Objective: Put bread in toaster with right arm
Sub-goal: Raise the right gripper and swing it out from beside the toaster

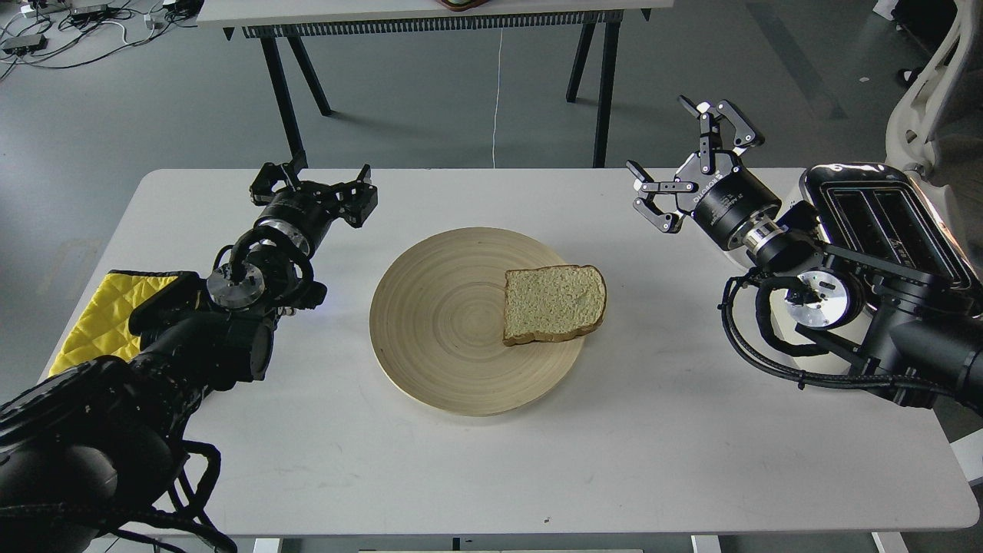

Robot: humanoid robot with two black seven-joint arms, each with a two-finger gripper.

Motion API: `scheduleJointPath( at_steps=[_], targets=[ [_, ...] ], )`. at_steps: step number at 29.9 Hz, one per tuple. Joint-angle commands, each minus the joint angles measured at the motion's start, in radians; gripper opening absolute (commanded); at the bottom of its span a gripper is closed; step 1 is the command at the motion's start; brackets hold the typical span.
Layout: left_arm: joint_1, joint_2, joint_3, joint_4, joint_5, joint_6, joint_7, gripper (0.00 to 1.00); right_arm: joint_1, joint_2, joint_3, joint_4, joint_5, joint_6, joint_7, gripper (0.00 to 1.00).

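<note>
A slice of pale tan bread [554,302] lies flat on the right side of a round wooden plate [441,322] in the middle of the white table. The toaster [883,211], cream-white with a chrome two-slot top, stands at the table's right edge, partly hidden behind my right arm. My right gripper [662,137] hangs open and empty above the table, up and to the right of the bread. My left gripper [311,183] hangs open and empty near the table's far left, well away from the plate.
A yellow quilted cloth [100,315] lies at the table's left edge under my left arm. Another table's black legs [280,92] stand behind. A white chair [929,100] is at the far right. Cables trail on the floor at top left.
</note>
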Motion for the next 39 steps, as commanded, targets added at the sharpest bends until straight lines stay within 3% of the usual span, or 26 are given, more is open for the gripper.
scheduleJointPath(
  at_steps=[1,25,31,35,39],
  targets=[
    [0.0,0.0,0.0,0.0,0.001,0.0,0.0,1.0,-0.003,-0.001,0.0,0.0,0.001,0.0,0.0,0.99],
    [0.0,0.0,0.0,0.0,0.001,0.0,0.0,1.0,0.026,-0.004,0.034,0.001,0.0,0.0,0.0,0.99],
    [0.0,0.0,0.0,0.0,0.001,0.0,0.0,1.0,0.041,-0.064,0.026,0.009,-0.023,0.0,0.0,0.99],
    [0.0,0.0,0.0,0.0,0.001,0.0,0.0,1.0,0.182,-0.113,-0.089,0.014,-0.152,0.0,0.0,0.99],
    [0.0,0.0,0.0,0.0,0.001,0.0,0.0,1.0,0.375,-0.135,-0.354,0.072,-0.256,0.0,0.0,0.99]
  ],
)
